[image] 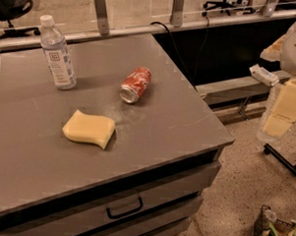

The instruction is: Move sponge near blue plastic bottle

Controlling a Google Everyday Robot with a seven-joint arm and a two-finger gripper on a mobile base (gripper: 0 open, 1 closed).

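Note:
The sponge [89, 128] is a pale yellow foam block with wavy edges, lying flat on the grey cabinet top [153, 115], left of the middle. The blue plastic bottle [57, 53] stands upright at the far left of the top, with a white cap and a white label. It is well behind the sponge and apart from it. My gripper [283, 112] hangs at the right edge of the view, off the cabinet and over the floor, far from the sponge and holding nothing that I can see.
A red soda can [135, 85] lies on its side between the bottle and the cabinet's right edge. The cabinet has drawers [124, 207] in front. A railing [142, 21] runs behind it. A basket [276, 231] sits on the floor at the bottom right.

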